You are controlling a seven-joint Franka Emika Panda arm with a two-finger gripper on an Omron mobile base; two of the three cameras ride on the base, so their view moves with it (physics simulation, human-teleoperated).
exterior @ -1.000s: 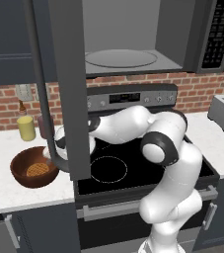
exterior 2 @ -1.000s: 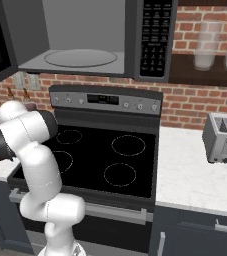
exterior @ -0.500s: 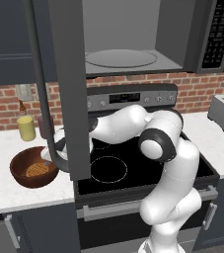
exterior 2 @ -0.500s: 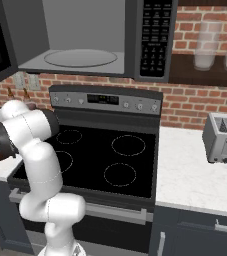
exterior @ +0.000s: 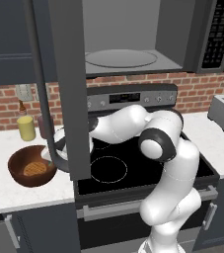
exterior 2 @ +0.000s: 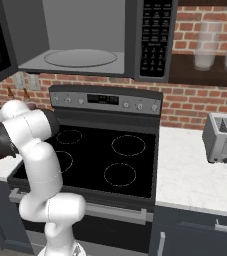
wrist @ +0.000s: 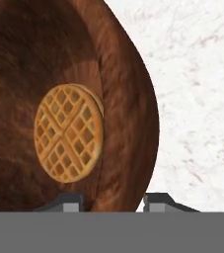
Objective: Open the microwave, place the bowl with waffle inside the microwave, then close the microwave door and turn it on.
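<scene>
The microwave (exterior: 128,29) hangs above the stove with its cavity and turntable exposed. The microwave door (exterior: 69,74) is swung out toward me, its bar handle (exterior: 38,99) in front. Left of the stove, the brown bowl (exterior: 24,170) sits on the counter with the waffle (exterior: 34,168) inside. My arm reaches behind the door to the bowl's right edge. In the hand view my gripper (wrist: 113,201) straddles the rim of the bowl (wrist: 128,123), one fingertip (wrist: 69,200) inside near the waffle (wrist: 69,133), the other outside. Both tips stand close to the wall; contact is unclear.
A yellow bottle (exterior: 26,127) stands behind the bowl by the brick wall. The black stove top (exterior: 133,163) lies under my arm. A silver toaster (exterior 2: 224,137) sits on the right counter. The open door panel hangs over the counter's right end and the stove's left edge.
The fingers have drawn in from wide apart to close around the bowl's rim. The hand has dipped slightly toward the bowl. The bowl has shifted slightly left; the door has not moved.
</scene>
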